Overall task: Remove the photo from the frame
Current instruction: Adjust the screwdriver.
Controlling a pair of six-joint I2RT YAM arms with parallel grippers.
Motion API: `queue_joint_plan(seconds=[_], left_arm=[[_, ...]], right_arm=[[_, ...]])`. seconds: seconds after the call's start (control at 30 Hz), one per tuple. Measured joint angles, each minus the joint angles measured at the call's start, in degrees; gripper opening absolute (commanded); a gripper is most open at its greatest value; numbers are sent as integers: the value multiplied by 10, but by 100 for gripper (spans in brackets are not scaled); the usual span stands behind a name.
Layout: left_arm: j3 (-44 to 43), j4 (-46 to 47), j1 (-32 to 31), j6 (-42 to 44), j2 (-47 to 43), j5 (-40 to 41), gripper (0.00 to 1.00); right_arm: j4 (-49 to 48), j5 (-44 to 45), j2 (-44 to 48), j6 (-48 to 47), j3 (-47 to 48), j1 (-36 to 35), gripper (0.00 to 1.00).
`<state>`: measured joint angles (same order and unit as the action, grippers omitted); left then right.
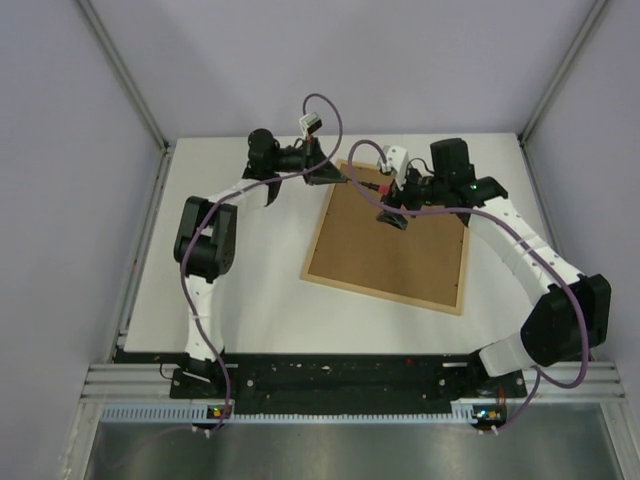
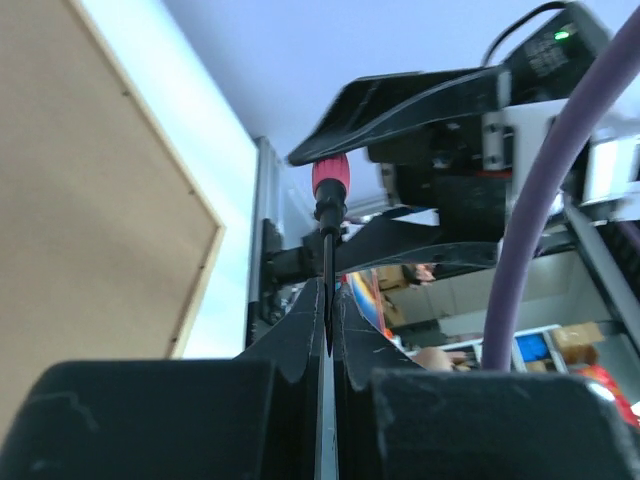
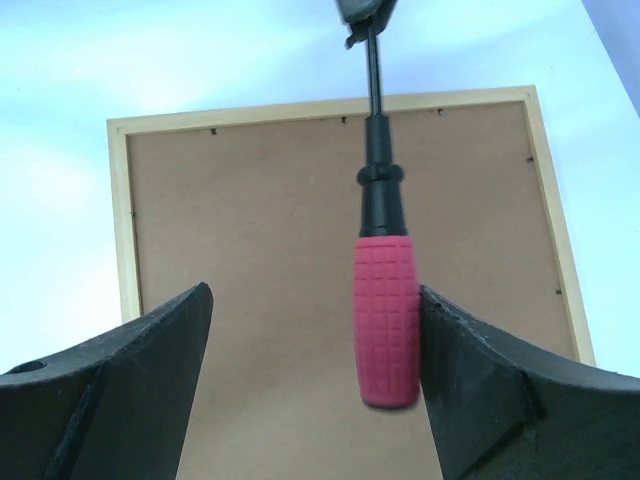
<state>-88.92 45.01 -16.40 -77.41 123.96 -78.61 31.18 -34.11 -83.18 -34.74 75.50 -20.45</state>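
Top external view: the frame (image 1: 384, 292) lies flat on the white bench (image 1: 250, 290), right of centre and turned at a slant, with its brown backing board (image 1: 390, 245) facing up inside the pale wood rim. Both arms reach over the frame's far edge. The left pincer (image 1: 335, 178) comes in from the left at the far left corner, and the right pincer (image 1: 388, 200) hangs over the board just beside it.

The left wrist view shows the left pincer's fingers (image 2: 300, 335) together, clamped on the thin black shaft of a screwdriver (image 2: 330, 180) whose red handle points away from them.

In the right wrist view the right pincer's fingers (image 3: 150, 350) stand wide apart. The red handle hangs between them, close to one finger and well clear of the other; I cannot tell whether it touches.
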Motion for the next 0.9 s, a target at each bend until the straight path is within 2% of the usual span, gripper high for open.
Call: queue_joint_plan(seconds=[0.1, 0.2, 0.33, 0.47, 0.53, 0.9], left_arm=[[-20, 143, 0, -151, 28, -6, 0], [-8, 179, -1, -172, 29, -7, 0], [11, 82, -1, -83, 6, -2, 0], [9, -109, -1, 68, -27, 18, 0], [8, -156, -1, 106, -36, 22, 0], [7, -234, -1, 150, -38, 35, 0]], right_arm=[[-3, -6, 0, -13, -14, -2, 76], [-3, 2, -2, -23, -22, -3, 75], [-13, 17, -14, -38, -23, -5, 70], [-17, 19, -27, -48, -23, -5, 65], [-20, 18, -33, -50, -23, -5, 62], [-47, 18, -55, -60, -23, -12, 50]])
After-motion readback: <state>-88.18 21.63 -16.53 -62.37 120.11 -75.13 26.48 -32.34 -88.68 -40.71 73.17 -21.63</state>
